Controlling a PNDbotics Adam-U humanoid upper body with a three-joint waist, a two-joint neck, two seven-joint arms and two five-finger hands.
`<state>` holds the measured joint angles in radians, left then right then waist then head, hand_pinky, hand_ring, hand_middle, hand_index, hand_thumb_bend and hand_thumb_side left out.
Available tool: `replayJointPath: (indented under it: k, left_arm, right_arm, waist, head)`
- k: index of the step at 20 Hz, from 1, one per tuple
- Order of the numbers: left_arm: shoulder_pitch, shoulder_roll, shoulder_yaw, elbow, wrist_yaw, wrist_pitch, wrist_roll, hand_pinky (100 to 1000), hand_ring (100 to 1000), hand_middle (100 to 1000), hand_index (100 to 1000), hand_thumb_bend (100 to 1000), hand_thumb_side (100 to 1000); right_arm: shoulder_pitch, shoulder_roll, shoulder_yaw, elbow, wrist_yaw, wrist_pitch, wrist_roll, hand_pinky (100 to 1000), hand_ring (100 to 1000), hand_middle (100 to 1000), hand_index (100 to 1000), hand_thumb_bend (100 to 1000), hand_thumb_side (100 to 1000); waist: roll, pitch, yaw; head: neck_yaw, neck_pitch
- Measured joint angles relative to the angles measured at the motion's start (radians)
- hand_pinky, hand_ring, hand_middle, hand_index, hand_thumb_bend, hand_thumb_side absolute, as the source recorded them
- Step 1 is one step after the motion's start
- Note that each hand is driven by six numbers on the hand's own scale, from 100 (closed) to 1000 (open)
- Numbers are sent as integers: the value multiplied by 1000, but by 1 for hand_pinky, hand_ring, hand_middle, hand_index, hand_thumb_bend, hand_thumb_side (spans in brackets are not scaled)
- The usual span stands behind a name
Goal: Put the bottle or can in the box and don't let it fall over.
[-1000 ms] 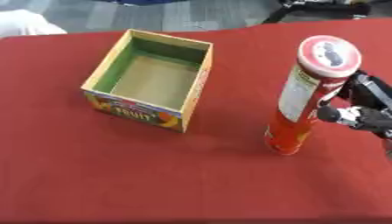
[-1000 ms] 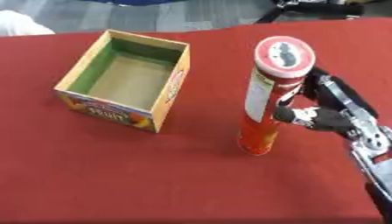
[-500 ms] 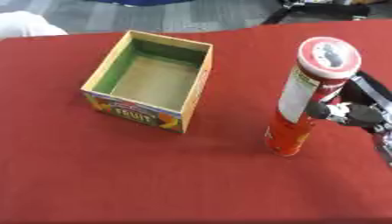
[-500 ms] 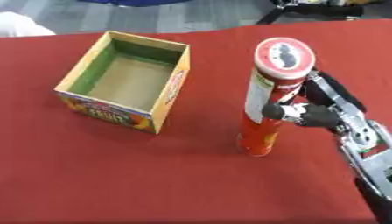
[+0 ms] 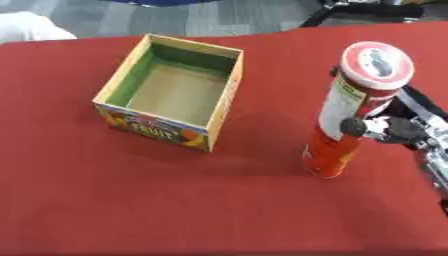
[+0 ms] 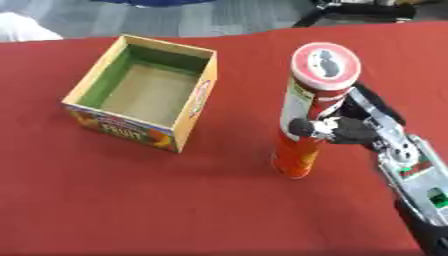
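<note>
Tall red can (image 6: 308, 116) with white-and-red lid, standing upright on red table (image 5: 175, 210), right of centre frame, base on the cloth, well apart from open cardboard box (image 5: 172, 95) in upper left. Likely a stiff cardboard tube, light, maybe part empty; smooth printed wall so probably slippery under fingertips; narrow base plus height makes it tippy, top-heavy if pushed near the lid. Best held around mid-body or slightly lower, fingers on both sides, kept vertical through the lift. Right hand (image 6: 350, 129) coming in from right edge, thumb tip across the front of the can at about mid-height, other fingers (image 5: 411, 102) behind the far side, so curled round the tube in a pinch-type hold; how complete the contact is on the hidden side cannot be told. Can not yet lifted, judged by base sitting on the cloth. Box upright, empty, green-lined inside, fruit print on near wall, opening wide enough for the can but walls low, so can will stand far above the rim and needs a flat, gentle set-down. Left hand not visible in either view.
</note>
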<state>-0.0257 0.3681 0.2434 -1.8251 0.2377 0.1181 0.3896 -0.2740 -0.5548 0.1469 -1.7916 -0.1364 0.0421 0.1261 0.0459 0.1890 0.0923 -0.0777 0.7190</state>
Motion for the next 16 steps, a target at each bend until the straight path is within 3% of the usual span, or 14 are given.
replayJointPath:
  k: [16]
  left_arm:
    - [-1,0,0,0,0,1,-2,717,832,761,788,427,775]
  right_arm:
    - [-8,14,15,1,-62,37,-61,713,658,534,579,1000,541]
  waist:
    - [-2,0,2]
  head:
    - [-3,-1]
